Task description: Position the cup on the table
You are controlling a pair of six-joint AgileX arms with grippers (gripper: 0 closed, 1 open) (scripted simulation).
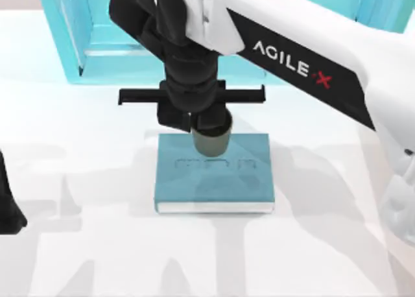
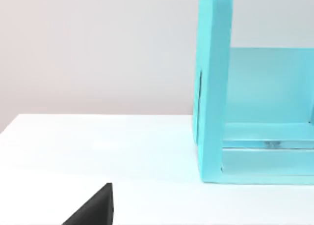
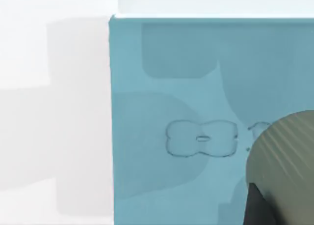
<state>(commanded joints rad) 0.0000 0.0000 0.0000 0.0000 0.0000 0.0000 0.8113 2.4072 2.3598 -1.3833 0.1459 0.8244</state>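
Your right claw (image 1: pixel 211 125) was clamped on the cup (image 1: pixel 212 140), holding it over the far edge of the teal book (image 1: pixel 214 174). You were mid-carry; next you needed bare surface (image 1: pixel 91 148), clear of the book and the light-blue shelf unit (image 1: pixel 97 37). Your left arm (image 1: pixel 8 206) sat parked at the left edge.

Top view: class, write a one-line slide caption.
Right claw grips the olive cup above the teal book on the white table.

Shelf: we see the light-blue shelf unit (image 2: pixel 255 112) standing upright on the table (image 2: pixel 98 146); open side facing us
Corner: a dark wedge (image 2: pixel 95 208) at the edge
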